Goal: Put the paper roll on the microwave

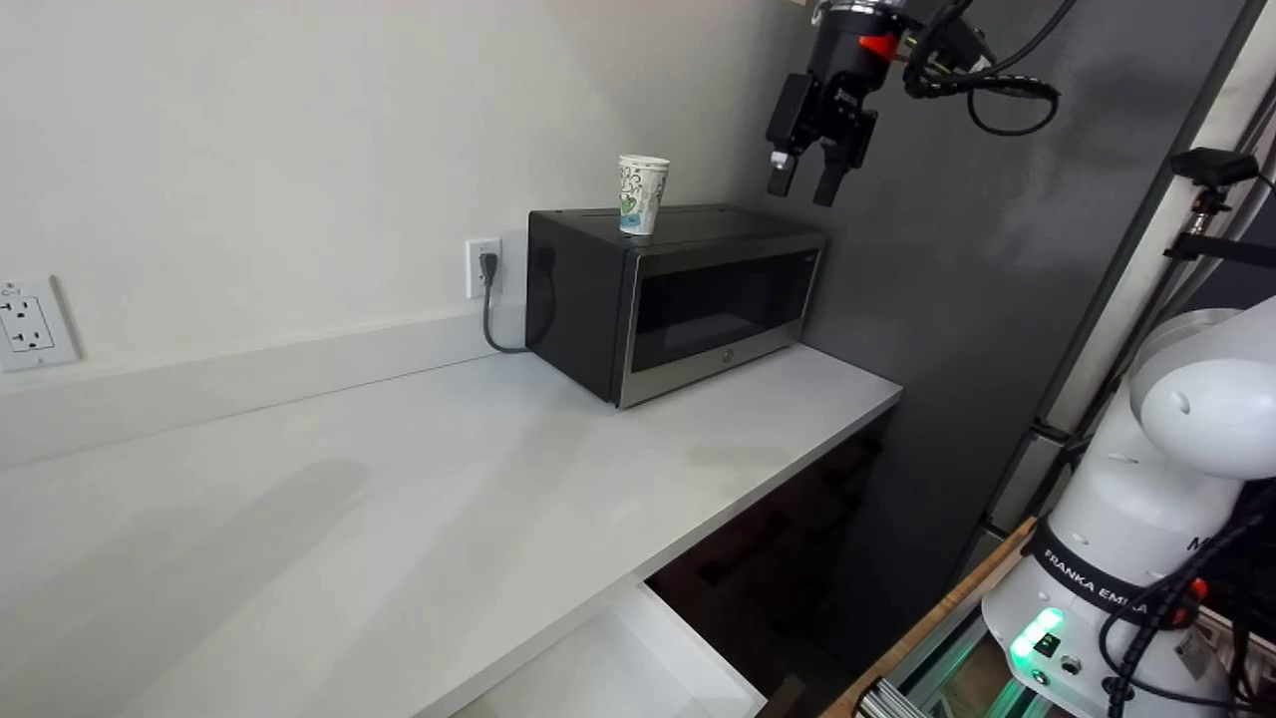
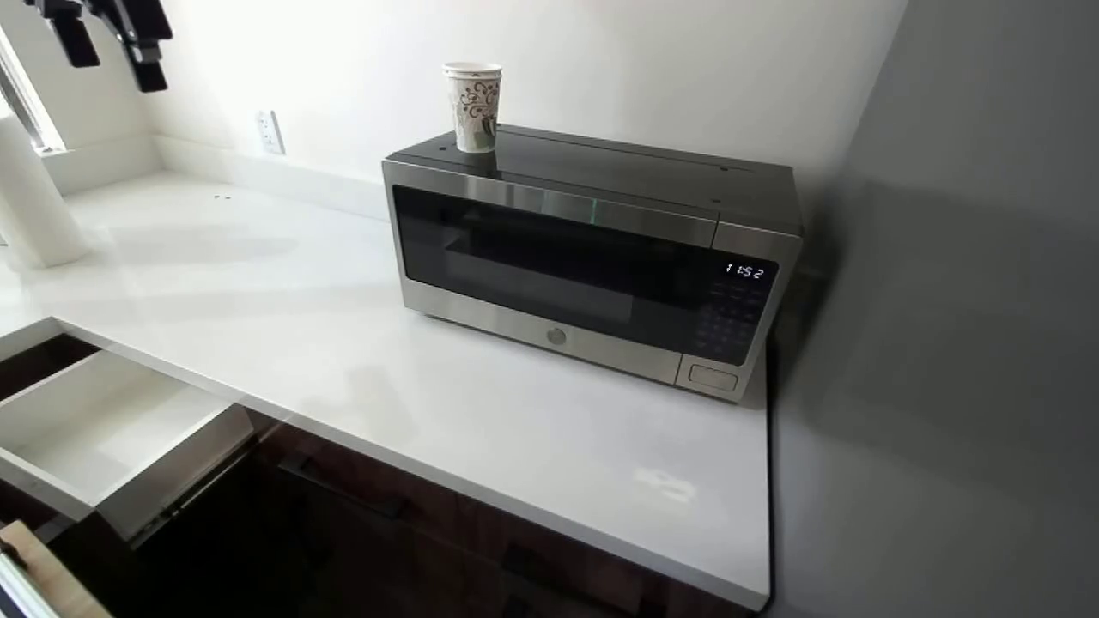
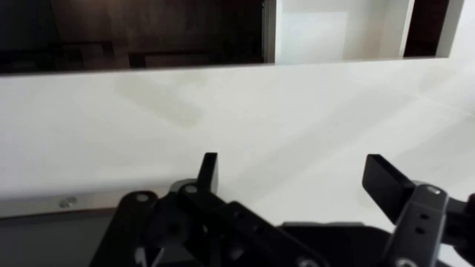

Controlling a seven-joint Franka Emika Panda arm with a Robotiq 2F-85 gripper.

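Note:
The paper roll (image 2: 34,202) is a tall white cylinder on the white counter at the far left of an exterior view, cut by the frame edge. It is out of view elsewhere. The microwave (image 1: 718,309) stands against the wall on the counter. It also shows in an exterior view (image 2: 549,257), and its front edge shows at lower left in the wrist view (image 3: 44,230). My gripper (image 1: 803,186) hangs in the air above the counter, open and empty, apart from roll and microwave. Its fingers are wide apart in the wrist view (image 3: 291,160) and partly visible in an exterior view (image 2: 117,69).
A patterned paper cup (image 1: 643,194) stands on the microwave's top near one end, also visible in an exterior view (image 2: 475,112). An open white drawer (image 2: 167,451) sticks out below the counter's front edge. A tall dark grey panel (image 1: 957,249) rises beside the microwave.

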